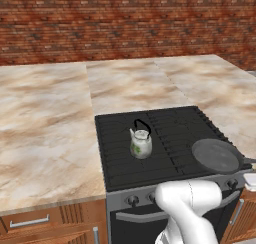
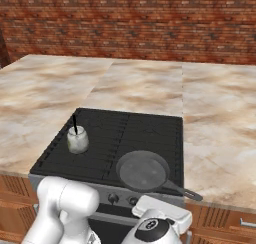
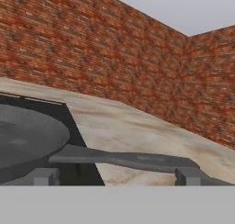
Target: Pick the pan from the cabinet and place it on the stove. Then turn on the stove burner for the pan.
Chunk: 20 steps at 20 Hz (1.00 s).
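The dark grey pan [image 1: 216, 155] [image 2: 142, 170] [image 3: 27, 136] sits flat on the front right burner of the black stove [image 1: 115, 170] [image 2: 145, 130]. Its long handle [image 3: 128, 159] sticks out past the stove's front right corner. In the hand view my gripper [image 3: 117, 175] is open and level with the pan. The handle runs crosswise just beyond the two fingertips [image 3: 46, 176], and nothing is held. My white hand [image 2: 160, 220] hangs low in front of the stove, under the handle. The cabinet is in view.
A small whitish kettle [image 1: 141, 143] [image 2: 77, 139] stands on the stove's left side. Round knobs [image 1: 132, 200] [image 2: 114, 198] line the grey front. Marble counter [image 1: 45, 133] [image 2: 220, 138] flanks the stove, with a brick wall [image 3: 114, 67] behind and wooden drawers [image 1: 30, 222] below.
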Available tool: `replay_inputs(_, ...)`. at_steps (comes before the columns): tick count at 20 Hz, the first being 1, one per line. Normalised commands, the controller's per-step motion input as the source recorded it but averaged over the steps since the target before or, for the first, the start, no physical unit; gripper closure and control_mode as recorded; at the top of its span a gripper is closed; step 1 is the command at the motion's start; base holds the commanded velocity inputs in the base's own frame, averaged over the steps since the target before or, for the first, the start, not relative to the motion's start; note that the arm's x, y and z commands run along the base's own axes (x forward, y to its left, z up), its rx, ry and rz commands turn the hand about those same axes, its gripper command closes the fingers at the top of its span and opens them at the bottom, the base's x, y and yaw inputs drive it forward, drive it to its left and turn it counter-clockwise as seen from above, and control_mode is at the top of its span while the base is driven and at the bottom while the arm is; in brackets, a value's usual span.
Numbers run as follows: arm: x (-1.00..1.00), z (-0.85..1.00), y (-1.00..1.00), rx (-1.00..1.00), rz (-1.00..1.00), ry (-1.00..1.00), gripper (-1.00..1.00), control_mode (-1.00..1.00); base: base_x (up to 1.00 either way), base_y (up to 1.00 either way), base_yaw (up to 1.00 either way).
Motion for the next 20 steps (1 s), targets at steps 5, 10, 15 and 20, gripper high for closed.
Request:
replay_inputs(5,-0.17,-0.19,0.19,0.04,0.11,0.0,-1.0,-1.0,0.0,0.0,0.0)
replay_inputs(10,-0.25,-0.33,0.03,0.03,0.11,0.0,-1.0,-1.0,0.0,0.0,0.0)
replay_inputs(15,-0.27,-0.46,0.0,0.01,0.11,0.0,-1.0,-1.0,0.0,0.0,0.0)
replay_inputs(20,-0.15,-0.45,0.0,0.0,0.1,0.0,-1.0,-1.0,0.0,0.0,0.0)
